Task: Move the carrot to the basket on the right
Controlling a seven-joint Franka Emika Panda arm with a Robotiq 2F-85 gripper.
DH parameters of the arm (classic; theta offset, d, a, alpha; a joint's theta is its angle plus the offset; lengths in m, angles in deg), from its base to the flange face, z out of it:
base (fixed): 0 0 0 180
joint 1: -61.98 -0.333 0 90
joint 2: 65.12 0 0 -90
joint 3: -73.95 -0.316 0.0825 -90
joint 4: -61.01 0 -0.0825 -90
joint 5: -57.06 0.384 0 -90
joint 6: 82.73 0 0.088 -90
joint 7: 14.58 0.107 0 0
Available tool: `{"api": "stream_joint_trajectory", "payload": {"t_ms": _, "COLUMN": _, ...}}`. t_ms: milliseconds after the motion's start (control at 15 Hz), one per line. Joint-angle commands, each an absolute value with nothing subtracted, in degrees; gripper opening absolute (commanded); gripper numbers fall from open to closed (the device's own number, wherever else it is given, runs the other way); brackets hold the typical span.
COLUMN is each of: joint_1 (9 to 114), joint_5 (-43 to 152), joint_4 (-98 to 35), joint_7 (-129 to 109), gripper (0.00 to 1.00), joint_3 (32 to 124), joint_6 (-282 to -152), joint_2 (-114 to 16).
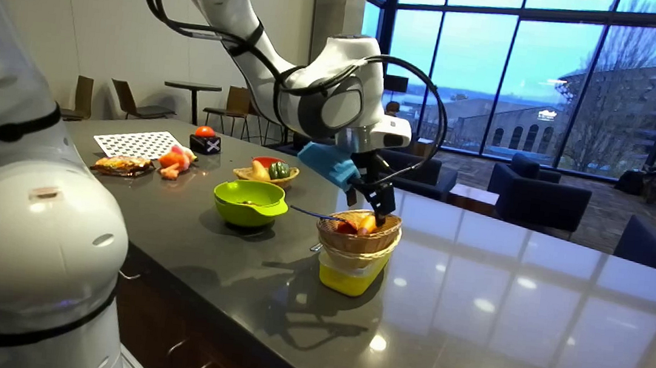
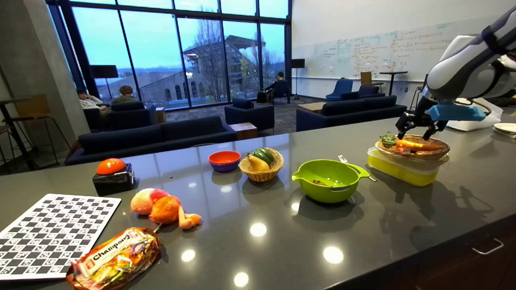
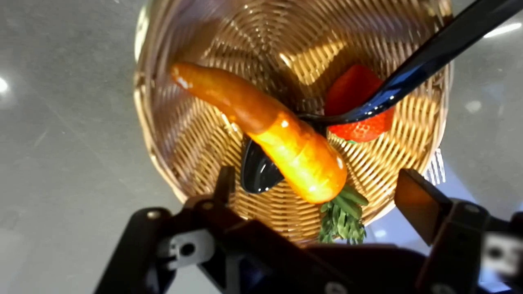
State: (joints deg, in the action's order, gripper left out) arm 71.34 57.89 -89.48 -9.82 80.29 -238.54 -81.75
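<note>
Okay, I'm hovering the gripper (image 2: pixel 414 135) over the wicker basket (image 3: pixel 188 143) | fingers (image 3: pixel 419 204) are standing apart, space showing on both sides of the carrot (image 3: pixel 265 126) | carrot is lying inside the basket, crossing over the black utensil (image 3: pixel 449 45), greens near the rim | strawberry (image 3: pixel 367 126) is sitting near the carrot | yellow container (image 2: pixel 403 172) is sitting under the basket
</note>
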Motion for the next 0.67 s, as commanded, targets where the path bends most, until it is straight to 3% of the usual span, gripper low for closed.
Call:
{"api": "stream_joint_trajectory", "payload": {"t_ms": 0, "joint_1": 75.48, "joint_5": 49.83, "joint_4": -90.66, "joint_7": -2.76, "gripper": 1.00, "joint_3": 76.26, "joint_6": -234.56, "joint_2": -87.14}}
{"api": "stream_joint_trajectory", "payload": {"t_ms": 600, "joint_1": 73.46, "joint_5": 47.02, "joint_4": -89.82, "joint_7": 2.62, "gripper": 1.00, "joint_3": 70.62, "joint_6": -209.74, "joint_2": -101.77}}
